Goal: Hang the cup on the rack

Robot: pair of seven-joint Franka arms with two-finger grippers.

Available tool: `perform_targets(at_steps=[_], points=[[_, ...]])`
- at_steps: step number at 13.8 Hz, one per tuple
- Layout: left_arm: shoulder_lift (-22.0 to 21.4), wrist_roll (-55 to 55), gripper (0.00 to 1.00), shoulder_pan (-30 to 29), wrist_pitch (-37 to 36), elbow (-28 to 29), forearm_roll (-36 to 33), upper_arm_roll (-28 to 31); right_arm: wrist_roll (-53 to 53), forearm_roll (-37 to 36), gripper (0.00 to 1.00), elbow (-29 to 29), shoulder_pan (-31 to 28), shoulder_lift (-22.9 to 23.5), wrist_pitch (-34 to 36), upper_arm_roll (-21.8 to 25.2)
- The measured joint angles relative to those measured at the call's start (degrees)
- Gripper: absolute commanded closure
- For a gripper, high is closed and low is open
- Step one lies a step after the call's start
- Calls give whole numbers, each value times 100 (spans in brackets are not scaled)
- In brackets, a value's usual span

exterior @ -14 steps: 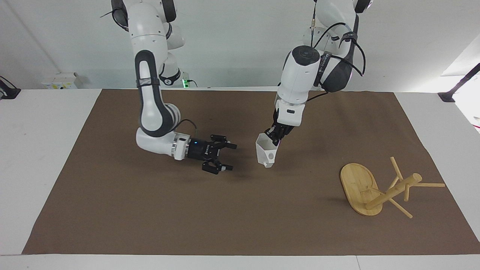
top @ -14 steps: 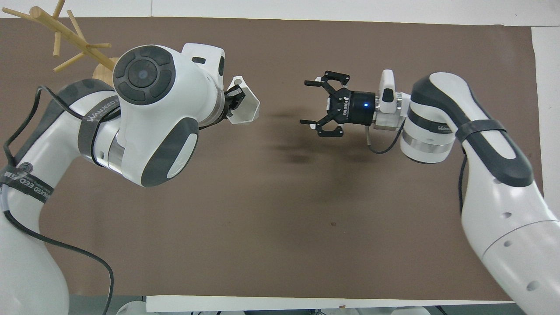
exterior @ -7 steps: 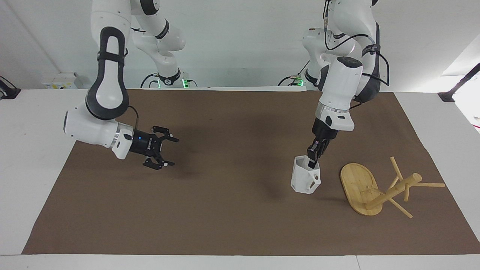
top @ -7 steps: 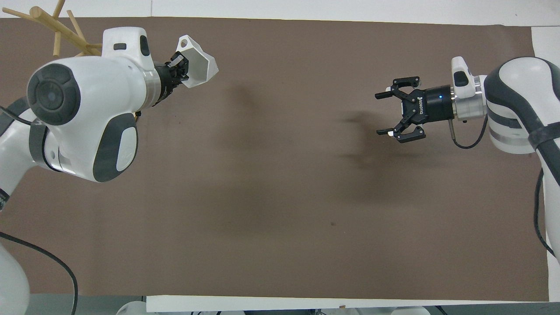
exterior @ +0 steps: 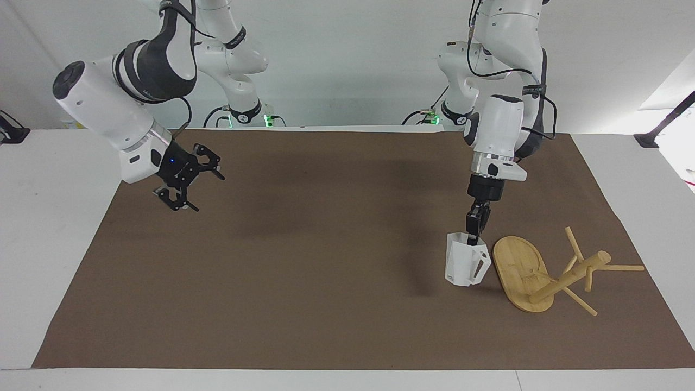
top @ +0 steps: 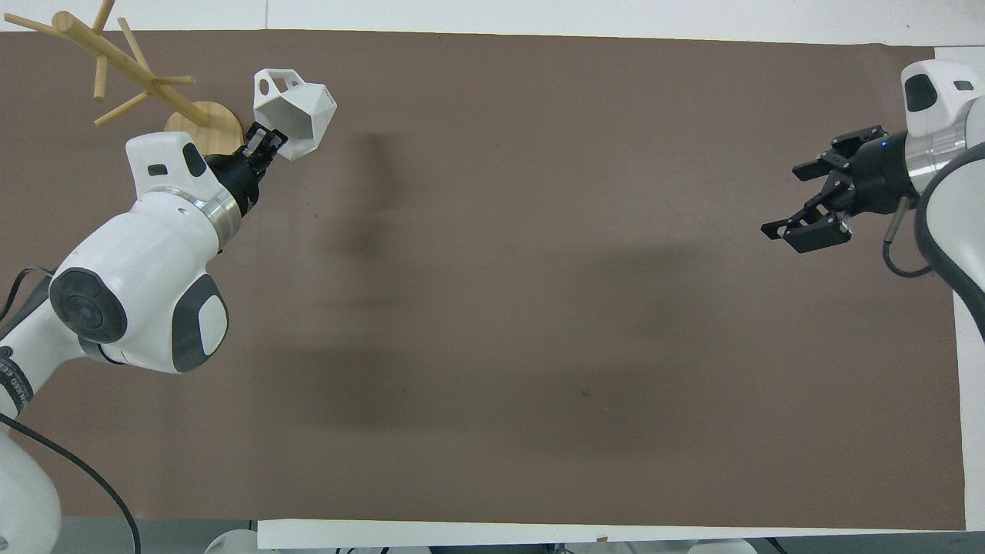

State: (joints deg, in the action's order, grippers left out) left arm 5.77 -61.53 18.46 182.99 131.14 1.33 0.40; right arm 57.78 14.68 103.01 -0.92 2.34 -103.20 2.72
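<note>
- Table [exterior: 65, 228] is white, with one brown mat [exterior: 326, 282] on it and a pale wall past it.
- I see one cup [exterior: 465, 265]; I can't see inside.
- My left gripper [exterior: 472, 232] pinches its rim, just beside one upright rack [exterior: 543, 274], at the rack's nine o'clock in the facing view.
- My right gripper [exterior: 187, 184] hangs wide open, holding nothing.

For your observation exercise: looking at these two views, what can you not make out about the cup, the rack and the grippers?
- Cup: whether it touches the mat; neither view settles it.
- Rack: overhead view, top edge crops its pegs and the left gripper hides part of its base.
- Right gripper: open, holding nothing.
</note>
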Motion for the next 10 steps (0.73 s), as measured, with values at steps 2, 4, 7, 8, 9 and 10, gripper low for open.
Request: perform_targets(at_steps=[2,4,7,8,9,10], points=[[0,440,100,-230,29,36,-7,-1,-846,-629,0,-495,15,-23,691,-22],[1,812,100,-442,38,79,-39,-3,-1918,-947,0,-1066,41,-45,1528,-26],[15,1155,100,-712,38,103,-356,-8,-3684,-1178,0,-1476,35,-79,2330,11],[18,1193,100,-769,38,105,-411,-10,-4204,-1195,0,-1516,31,-83,2401,48],[18,1240,100,-812,36,105,-440,-11,-4571,-1268,0,-1547,32,-93,2471,93],[18,1298,100,-843,33,105,-445,-12,-4757,-1418,0,-1565,38,-127,2504,115]])
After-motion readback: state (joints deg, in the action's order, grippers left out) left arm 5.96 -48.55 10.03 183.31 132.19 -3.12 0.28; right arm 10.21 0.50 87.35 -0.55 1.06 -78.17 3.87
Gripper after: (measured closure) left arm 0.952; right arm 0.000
